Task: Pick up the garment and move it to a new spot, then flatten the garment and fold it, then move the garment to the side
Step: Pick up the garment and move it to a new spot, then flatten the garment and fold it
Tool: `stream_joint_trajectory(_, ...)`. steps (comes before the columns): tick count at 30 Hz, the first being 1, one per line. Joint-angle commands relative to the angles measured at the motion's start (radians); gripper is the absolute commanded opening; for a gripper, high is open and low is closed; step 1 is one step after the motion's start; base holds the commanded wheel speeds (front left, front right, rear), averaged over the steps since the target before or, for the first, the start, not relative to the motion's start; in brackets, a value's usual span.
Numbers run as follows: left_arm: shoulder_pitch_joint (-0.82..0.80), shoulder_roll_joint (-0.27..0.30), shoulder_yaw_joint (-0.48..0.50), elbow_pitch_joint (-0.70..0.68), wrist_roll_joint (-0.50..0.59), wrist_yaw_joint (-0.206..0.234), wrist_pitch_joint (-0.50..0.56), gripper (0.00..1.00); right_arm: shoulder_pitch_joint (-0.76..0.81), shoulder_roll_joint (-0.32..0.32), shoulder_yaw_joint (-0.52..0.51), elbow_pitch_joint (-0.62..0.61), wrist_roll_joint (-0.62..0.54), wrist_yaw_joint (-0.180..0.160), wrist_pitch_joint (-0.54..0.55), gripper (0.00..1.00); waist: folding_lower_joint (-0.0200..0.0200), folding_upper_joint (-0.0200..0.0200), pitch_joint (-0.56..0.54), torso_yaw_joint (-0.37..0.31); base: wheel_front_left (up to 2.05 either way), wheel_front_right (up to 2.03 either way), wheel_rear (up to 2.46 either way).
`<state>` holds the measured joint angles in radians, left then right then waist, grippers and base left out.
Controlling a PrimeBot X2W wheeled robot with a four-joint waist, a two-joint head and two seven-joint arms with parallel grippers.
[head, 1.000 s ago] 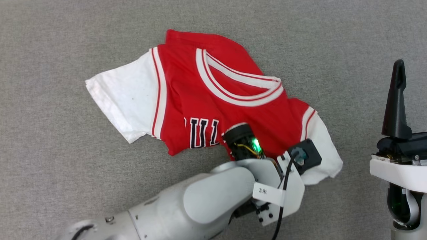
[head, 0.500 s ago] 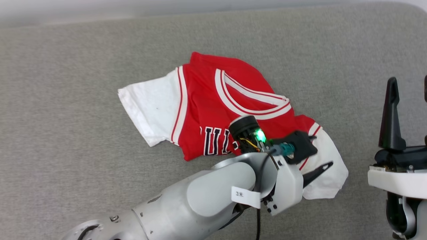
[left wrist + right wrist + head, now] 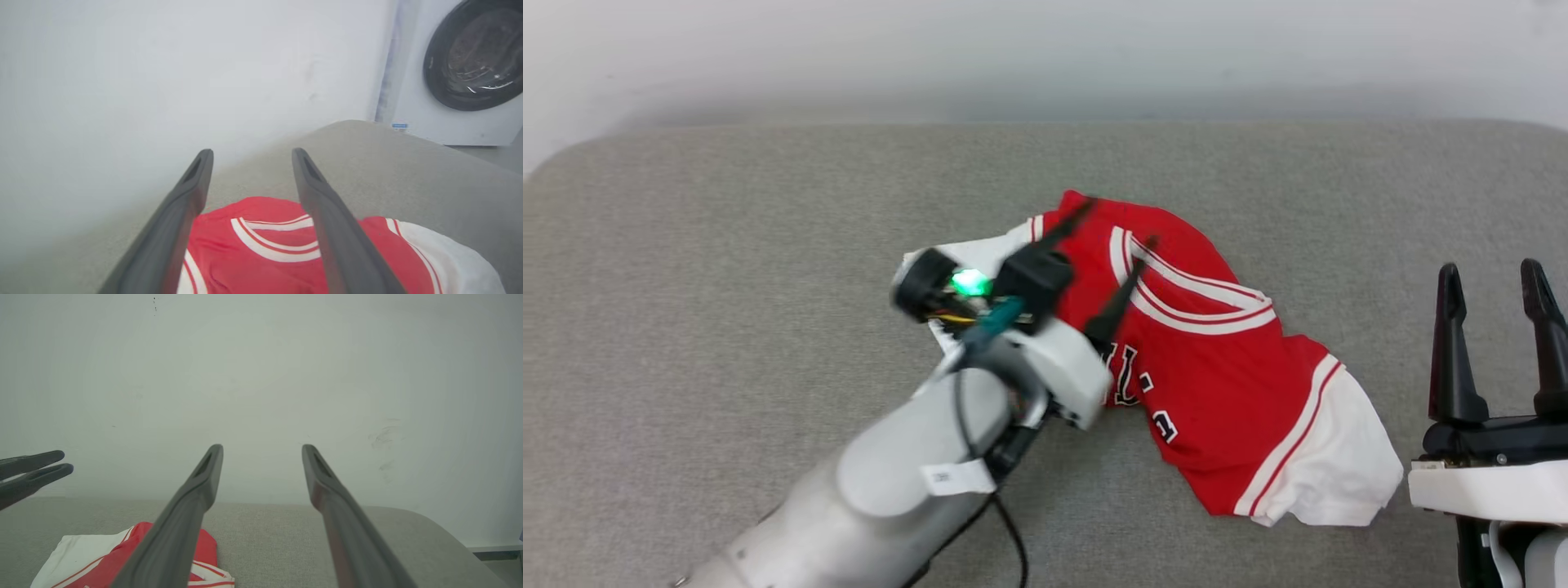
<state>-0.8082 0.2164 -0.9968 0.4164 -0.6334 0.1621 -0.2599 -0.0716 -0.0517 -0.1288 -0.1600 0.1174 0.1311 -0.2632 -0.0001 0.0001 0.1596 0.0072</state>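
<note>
Red garment (image 3: 1217,392), white sleeves, red-and-white striped collar, lettering apparently black edged white; plain grey table (image 3: 727,245).

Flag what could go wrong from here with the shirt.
The left gripper, open, hangs over the collar of the crumpled garment; a grab there may lift one layer only, leaving it bunched. The white sleeve lies near the open right gripper, which might snag it.

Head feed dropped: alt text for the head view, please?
A red garment with white sleeves lies crumpled on a grey surface. The open left tool hovers over its collar; the open right tool stands apart at right.
</note>
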Motion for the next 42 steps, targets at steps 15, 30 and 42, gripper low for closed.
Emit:
stream_joint_trajectory(15,0.520,0.121,0.522,-0.350,0.242,0.182,-0.005,1.00,0.064,0.003,0.008,0.058,-0.001,-0.001,-0.002,1.00,0.0001,-0.0001,-0.074,0.077,0.00,0.00,0.00)
stream_joint_trajectory(30,0.786,0.004,0.780,-0.421,0.426,0.065,-0.006,1.00,0.122,0.003,0.042,0.108,0.014,-0.001,-0.002,1.00,0.0001,-0.0001,-0.105,0.096,0.00,0.00,0.00)
stream_joint_trajectory(42,0.837,-0.078,0.891,-0.388,0.512,-0.047,-0.006,1.00,0.158,0.003,0.040,0.142,0.015,-0.001,-0.002,1.00,0.0001,-0.0001,-0.117,0.093,0.00,0.00,0.00)
